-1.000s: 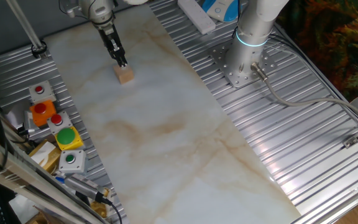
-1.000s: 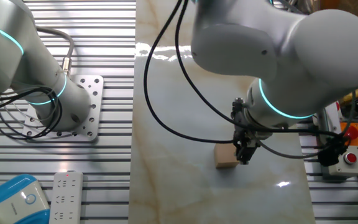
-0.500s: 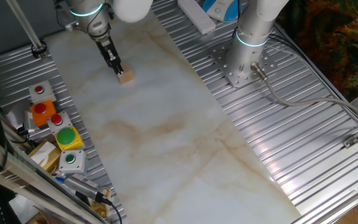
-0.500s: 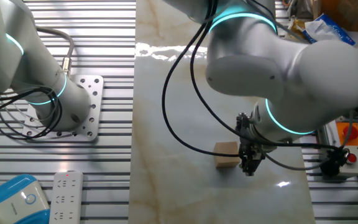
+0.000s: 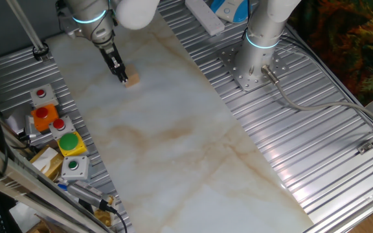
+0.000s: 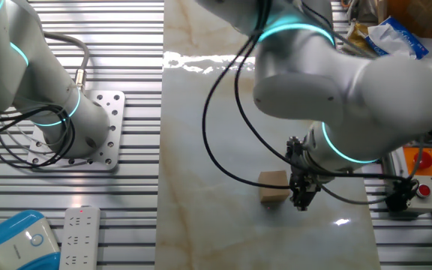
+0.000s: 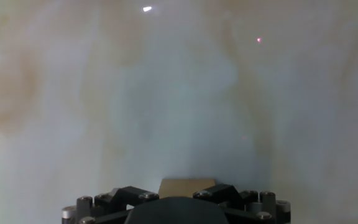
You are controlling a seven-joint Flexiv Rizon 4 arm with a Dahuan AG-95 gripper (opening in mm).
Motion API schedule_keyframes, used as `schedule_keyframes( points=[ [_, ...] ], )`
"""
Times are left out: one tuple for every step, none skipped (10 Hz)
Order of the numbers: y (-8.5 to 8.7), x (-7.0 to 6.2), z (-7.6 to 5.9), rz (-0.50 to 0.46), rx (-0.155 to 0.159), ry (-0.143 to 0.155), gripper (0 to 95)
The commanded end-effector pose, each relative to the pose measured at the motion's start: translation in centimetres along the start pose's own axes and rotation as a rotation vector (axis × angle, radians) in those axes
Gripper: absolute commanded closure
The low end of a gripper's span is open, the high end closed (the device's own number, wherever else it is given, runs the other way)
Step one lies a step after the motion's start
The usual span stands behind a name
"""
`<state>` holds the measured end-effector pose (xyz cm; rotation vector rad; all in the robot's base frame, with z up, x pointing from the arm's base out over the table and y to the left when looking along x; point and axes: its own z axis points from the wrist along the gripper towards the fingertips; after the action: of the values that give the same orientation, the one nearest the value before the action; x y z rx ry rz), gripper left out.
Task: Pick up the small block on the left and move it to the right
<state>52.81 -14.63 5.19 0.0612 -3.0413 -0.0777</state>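
Now the gripper [image 5: 122,76] is hovering a little above the marble tabletop [image 5: 173,129], toward eleven o'clock in one fixed view, and the small block [image 5: 132,79] shows hard against its tips on the three o'clock side, only a sliver of tan showing past the dark fingers. Switch to the other fixed view and the gripper [image 6: 300,201] hangs from the big grey wrist with the glowing teal ring, the small block [image 6: 274,187] resting flat on the marble at its nine o'clock, seeming to touch or all but touch the fingers. Whether those fingers hang over the cube or just to one side of it, neither fixed view settles, and the spread between them cannot be made out either. The hand view is mostly blurred pale marble; at six o'clock a tan strip of the small block [image 7: 187,186] peeks up between the dark bolted gripper parts along the bottom edge. Over at eight o'clock in the first fixed view sits the button box [image 5: 60,137] with its red and green buttons. The arm's base [image 5: 254,61] stands bolted to the ribbed metal at one o'clock.
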Motion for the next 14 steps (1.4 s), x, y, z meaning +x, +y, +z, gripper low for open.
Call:
schedule_keyframes(
  points=[
    [-0.07, 0.38, 0.51, -0.003, 0.003, -0.004, 0.0],
    [-0.08, 0.57, 0.85, -0.002, 0.0, -0.003, 0.0],
    [-0.06, 0.75, 0.95, -0.002, 0.0, -0.004, 0.0],
    [-0.06, 0.79, 0.96, 0.0, -0.004, -0.004, 0.0],
    [-0.06, 0.79, 0.96, 0.003, -0.008, -0.004, 0.0],
    [-0.06, 0.79, 0.96, 0.003, -0.007, -0.004, 0.0],
    [-0.06, 0.79, 0.96, 0.004, -0.009, -0.003, 0.0],
    [-0.06, 0.79, 0.96, 0.006, -0.011, -0.003, 19.0],
    [-0.06, 0.79, 0.96, 0.012, -0.01, -0.002, 19.0],
    [-0.06, 0.79, 0.96, 0.013, -0.009, -0.001, 38.0],
    [-0.05, 0.79, 0.95, 0.014, -0.009, -0.001, 38.0],
    [-0.03, 0.82, 0.88, 0.015, -0.008, 0.0, 38.0],
    [-0.03, 0.83, 0.86, 0.014, -0.003, 0.001, 38.0],
    [-0.02, 0.83, 0.84, 0.015, -0.003, 0.001, 57.0]
  ],
)
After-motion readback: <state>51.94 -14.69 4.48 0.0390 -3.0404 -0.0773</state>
